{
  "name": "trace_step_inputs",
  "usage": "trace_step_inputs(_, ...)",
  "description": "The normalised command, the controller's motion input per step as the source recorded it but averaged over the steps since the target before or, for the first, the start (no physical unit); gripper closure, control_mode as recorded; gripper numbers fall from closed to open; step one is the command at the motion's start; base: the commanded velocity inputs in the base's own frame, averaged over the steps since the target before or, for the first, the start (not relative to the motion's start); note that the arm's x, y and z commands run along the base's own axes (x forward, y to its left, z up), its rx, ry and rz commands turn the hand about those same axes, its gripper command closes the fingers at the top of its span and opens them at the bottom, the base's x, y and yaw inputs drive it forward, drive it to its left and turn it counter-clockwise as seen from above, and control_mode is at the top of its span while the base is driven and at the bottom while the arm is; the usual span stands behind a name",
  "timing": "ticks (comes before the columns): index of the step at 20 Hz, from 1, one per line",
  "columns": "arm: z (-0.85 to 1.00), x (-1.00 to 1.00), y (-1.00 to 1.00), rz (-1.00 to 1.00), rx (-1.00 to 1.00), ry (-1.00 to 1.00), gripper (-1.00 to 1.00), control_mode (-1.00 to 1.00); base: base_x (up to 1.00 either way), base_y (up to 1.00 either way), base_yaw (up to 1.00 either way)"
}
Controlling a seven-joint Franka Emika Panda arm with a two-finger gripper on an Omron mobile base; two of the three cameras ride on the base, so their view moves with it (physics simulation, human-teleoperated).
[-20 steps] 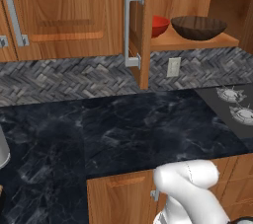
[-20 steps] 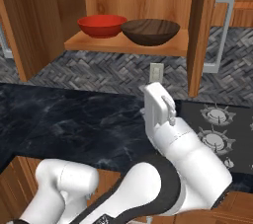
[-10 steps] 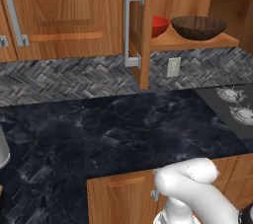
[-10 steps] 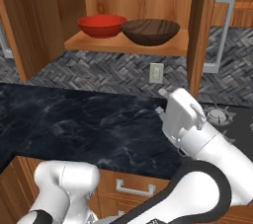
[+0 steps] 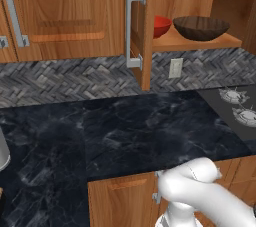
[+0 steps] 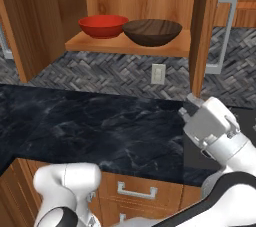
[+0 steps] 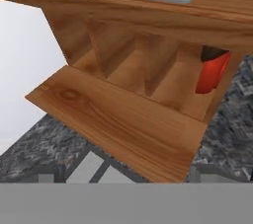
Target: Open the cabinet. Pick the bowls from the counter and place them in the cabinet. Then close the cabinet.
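Glossy red bowl [image 6: 103,25] and dark brown wood-grain bowl [image 6: 152,31] resting side by side on open warm-brown wood cabinet [image 6: 127,45] shelf, off black marble counter [image 6: 90,126]. Only closing doors left. Fingers' opening impossible to tell.

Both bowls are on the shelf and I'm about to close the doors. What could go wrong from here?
1. The wood-grain bowl sits near the shelf's front edge; a door swung hard might clip or jostle it.
2. The right door stands edge-on just above the arm's wrist; reaching for its handle from here could knock the door.
3. The left door is also open, so closing one alone leaves the cabinet unfinished.
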Motion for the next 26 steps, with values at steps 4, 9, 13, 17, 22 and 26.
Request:
trace_step_inputs(4,0.00,0.05,-0.49,0.00,0.10,0.09,-1.00,-1.00,0.00,0.00,0.00)
trace_step_inputs(9,0.00,0.12,-0.27,0.09,0.08,0.19,-1.00,-1.00,0.00,0.00,0.00)
trace_step_inputs(13,0.00,0.32,-0.21,0.06,0.07,0.24,-1.00,-1.00,0.00,0.00,0.00)
trace_step_inputs(17,-0.08,0.49,-0.03,0.07,0.01,0.21,-1.00,-1.00,0.00,0.00,0.00)
trace_step_inputs(22,-0.18,0.42,0.00,0.08,0.00,0.07,-1.00,-1.00,0.00,0.00,0.00)
trace_step_inputs(26,-0.09,0.15,-0.09,0.11,0.00,0.00,-1.00,-1.00,0.00,0.00,0.00)
